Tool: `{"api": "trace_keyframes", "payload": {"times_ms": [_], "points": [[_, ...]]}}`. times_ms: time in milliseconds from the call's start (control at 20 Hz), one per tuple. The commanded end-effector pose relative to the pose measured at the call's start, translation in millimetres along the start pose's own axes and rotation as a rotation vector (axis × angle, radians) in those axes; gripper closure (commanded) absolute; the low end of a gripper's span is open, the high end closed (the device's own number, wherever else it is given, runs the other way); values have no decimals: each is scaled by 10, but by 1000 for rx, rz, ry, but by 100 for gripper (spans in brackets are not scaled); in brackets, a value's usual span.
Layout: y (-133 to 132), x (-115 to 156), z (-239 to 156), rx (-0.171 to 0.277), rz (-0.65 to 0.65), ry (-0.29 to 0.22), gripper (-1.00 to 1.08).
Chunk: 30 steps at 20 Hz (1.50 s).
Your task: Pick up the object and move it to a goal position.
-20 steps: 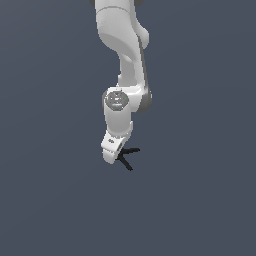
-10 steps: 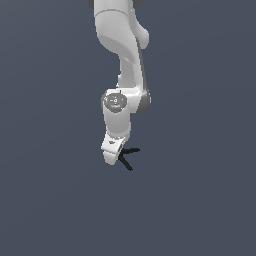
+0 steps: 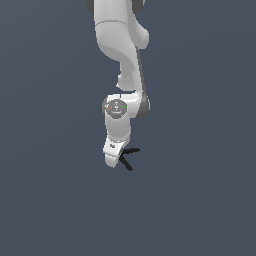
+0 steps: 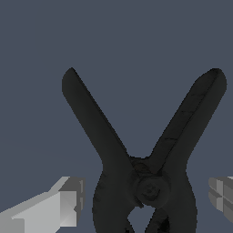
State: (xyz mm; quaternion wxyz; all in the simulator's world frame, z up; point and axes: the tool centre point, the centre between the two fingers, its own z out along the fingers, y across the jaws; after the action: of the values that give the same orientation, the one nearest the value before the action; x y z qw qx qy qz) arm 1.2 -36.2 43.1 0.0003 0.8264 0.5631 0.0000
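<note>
In the exterior view we see the white arm [image 3: 120, 60] reaching down from the top of the frame, its gripper [image 3: 113, 159] low over the flat grey-blue floor [image 3: 200, 200]. The black spring clamp [image 3: 127, 158] lies right beside the gripper on the exterior view's right, its two thin handles splayed outward from the fingers. In the wrist view the clamp [image 4: 143, 182] fills the middle of the frame, handles spread in a V above its round pivot, and we see one pale finger [image 4: 54, 207] on one side of it and the second finger [image 4: 222, 193] on the other. The fingers stand spread, released, each with a visible gap to the clamp's body, so nothing is grasped.
</note>
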Motion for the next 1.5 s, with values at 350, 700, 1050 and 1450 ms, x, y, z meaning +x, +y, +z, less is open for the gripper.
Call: {"api": "trace_keyframes", "payload": {"times_ms": [350,700,1050,1450], "points": [[4,1,241,1,-2,0,108],[4,1,241,1,-2,0,108],[-2,-34,212,-1,-2,0,108],[-112,-313,79,-1,-2,0,108]]}}
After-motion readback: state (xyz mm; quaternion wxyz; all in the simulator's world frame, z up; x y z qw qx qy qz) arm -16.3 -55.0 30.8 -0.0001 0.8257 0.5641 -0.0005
